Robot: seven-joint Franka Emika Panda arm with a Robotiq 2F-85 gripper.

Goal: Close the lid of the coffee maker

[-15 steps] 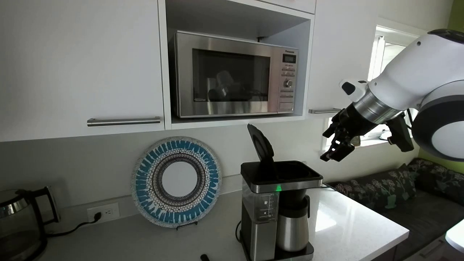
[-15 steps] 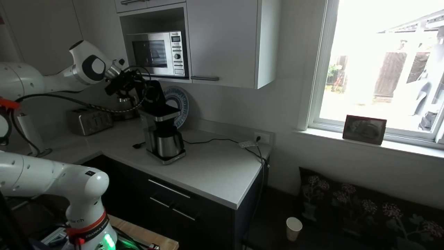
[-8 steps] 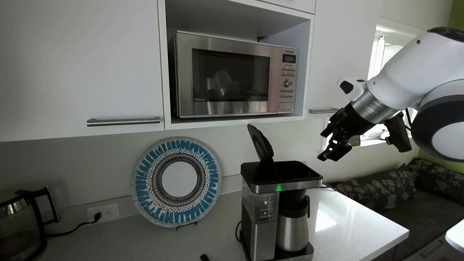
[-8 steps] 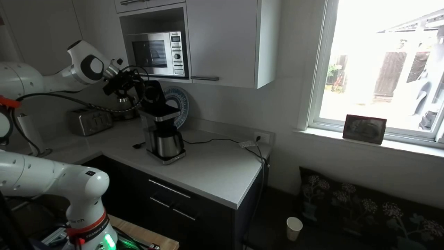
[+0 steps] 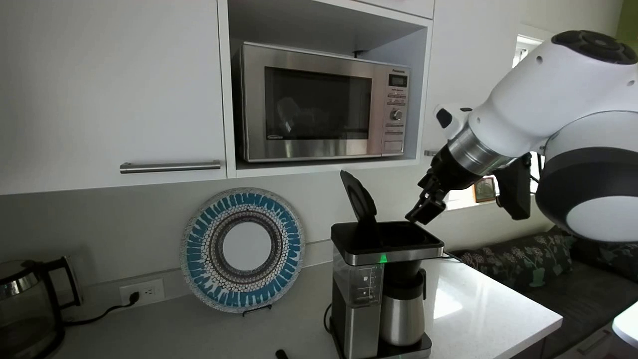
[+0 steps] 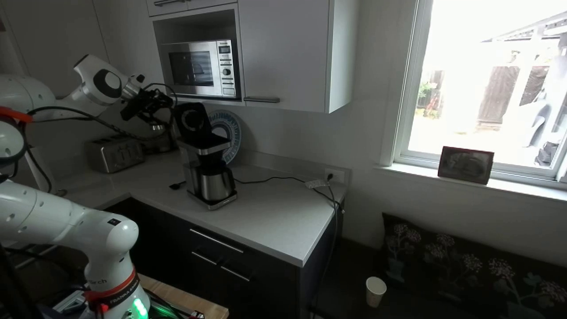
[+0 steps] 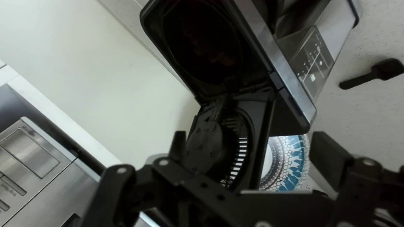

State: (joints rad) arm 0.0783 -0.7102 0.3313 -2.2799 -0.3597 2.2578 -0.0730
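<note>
The robot arm (image 5: 528,104) has just swung closer to the drip coffee maker (image 5: 398,256), and its wrist seems turned as well. In an exterior view the lid (image 6: 193,122) now shows whole, no longer partly behind the hand, and it has not budged: it stands up from its hinge on the machine's top, leaning back, leaving the round well (image 7: 202,44) uncovered.

In the wrist view the gripper (image 7: 251,143) has its two fingers (image 7: 329,157) spread wide, pinching nothing; the lid's underside, with its round disc, appears between them. I take it they are not touching it, because in an exterior view a strip of wall (image 5: 391,197) separates fingertips and lid.

So, to my eye, this is approach, and the closing has yet to start. The shift looks like lining up with the lid's raised edge. Next probably comes getting a finger behind its outer face and tipping it over the well. A push on the underside would likely only force the lid back against its hinge.
</note>
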